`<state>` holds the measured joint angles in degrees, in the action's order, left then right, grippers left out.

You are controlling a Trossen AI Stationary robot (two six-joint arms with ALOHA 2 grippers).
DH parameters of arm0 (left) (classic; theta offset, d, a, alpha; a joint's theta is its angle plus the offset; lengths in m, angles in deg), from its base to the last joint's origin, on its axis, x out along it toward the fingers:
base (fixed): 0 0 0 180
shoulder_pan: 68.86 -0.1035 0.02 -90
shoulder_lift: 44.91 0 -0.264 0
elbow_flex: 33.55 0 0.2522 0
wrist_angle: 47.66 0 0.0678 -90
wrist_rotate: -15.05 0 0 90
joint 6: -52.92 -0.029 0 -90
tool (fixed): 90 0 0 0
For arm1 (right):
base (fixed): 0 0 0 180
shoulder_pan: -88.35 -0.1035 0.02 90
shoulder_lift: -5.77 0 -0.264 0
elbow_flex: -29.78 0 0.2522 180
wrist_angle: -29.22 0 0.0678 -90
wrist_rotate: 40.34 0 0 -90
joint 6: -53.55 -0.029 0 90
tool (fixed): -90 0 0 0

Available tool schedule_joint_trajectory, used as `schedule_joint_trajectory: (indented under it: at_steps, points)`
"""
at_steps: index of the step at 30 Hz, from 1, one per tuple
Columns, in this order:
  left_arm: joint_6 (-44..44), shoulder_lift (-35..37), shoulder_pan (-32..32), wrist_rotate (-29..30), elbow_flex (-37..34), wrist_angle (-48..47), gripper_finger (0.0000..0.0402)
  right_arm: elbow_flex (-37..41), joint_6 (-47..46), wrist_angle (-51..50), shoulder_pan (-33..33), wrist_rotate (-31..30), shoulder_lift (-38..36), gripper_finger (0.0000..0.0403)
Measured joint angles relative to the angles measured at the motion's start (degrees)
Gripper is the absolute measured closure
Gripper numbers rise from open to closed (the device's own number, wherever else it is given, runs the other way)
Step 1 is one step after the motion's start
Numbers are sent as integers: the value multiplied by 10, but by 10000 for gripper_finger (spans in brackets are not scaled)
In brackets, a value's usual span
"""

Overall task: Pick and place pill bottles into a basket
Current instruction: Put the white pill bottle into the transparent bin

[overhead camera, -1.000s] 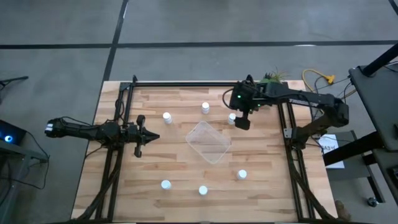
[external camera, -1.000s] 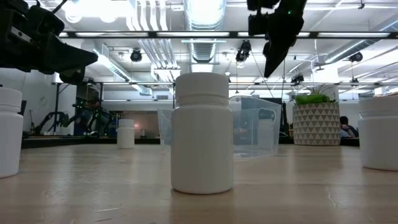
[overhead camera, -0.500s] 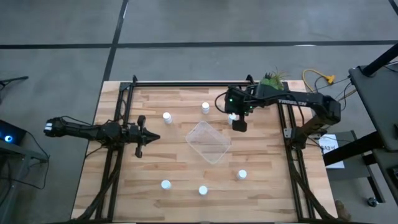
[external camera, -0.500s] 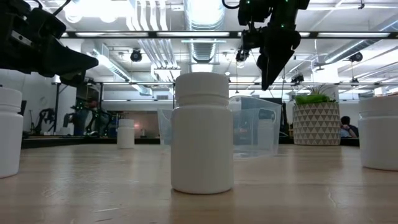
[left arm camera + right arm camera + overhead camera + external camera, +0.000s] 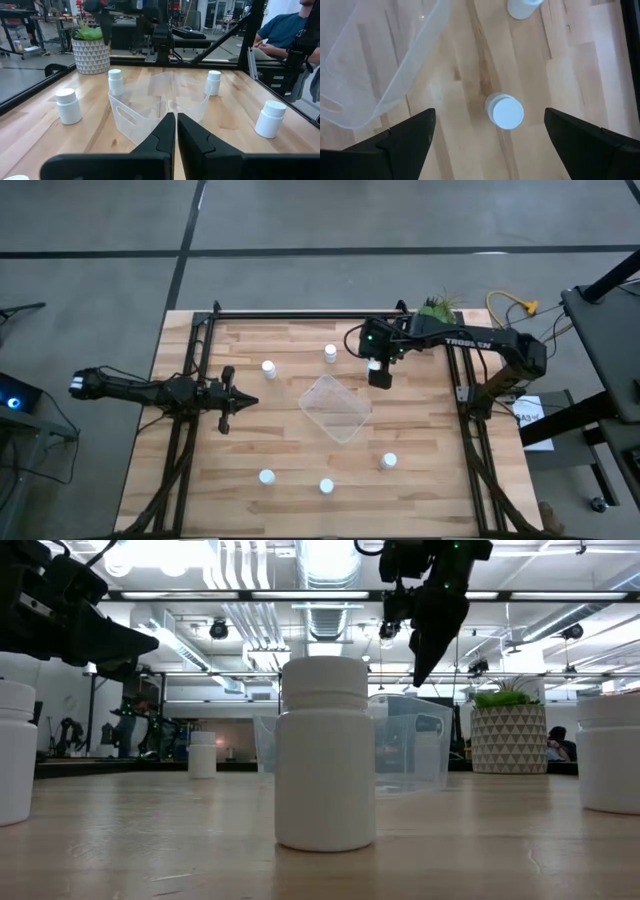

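Six small white pill bottles stand upright on their bases on the wooden table. One bottle point(image 5: 506, 111) point(image 5: 373, 365) stands below my right gripper point(image 5: 489, 120) point(image 5: 378, 374). The gripper is open and points down, above the bottle, a finger on either side and touching nothing. The clear basket point(image 5: 336, 408) point(image 5: 380, 60) rests on the table mid-way, just beside this bottle. Other bottles stand at the far side point(image 5: 330, 353) point(image 5: 268, 367) and the near side point(image 5: 389, 461) point(image 5: 326, 486) point(image 5: 266, 476). My left gripper point(image 5: 245, 400) point(image 5: 176, 125) is shut and empty at the left.
A pale patterned pot with a green plant point(image 5: 437, 307) point(image 5: 508, 735) stands at the table's far right corner. Black frame rails point(image 5: 460, 390) run along both sides. A person point(image 5: 285, 30) sits beyond the table's right side.
My right gripper has gone toward the table's left edge and a little down, still open, and now stands over the far-right bottle that showed beside it before. The bottles and the basket have kept still.
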<state>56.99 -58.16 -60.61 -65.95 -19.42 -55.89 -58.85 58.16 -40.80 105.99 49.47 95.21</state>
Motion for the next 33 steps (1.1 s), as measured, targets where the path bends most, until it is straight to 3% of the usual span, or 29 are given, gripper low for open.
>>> schedule_joint_trajectory:
  at_steps: [16, 33]
  points:
    - [0, -2, 0, 0, 0, -1, 402, 1, 49, 12, 69, 5, 53, 39]
    - [0, -14, 0, 0, 0, -1, 402, 1, 72, 7, 72, 48, 104, 39]
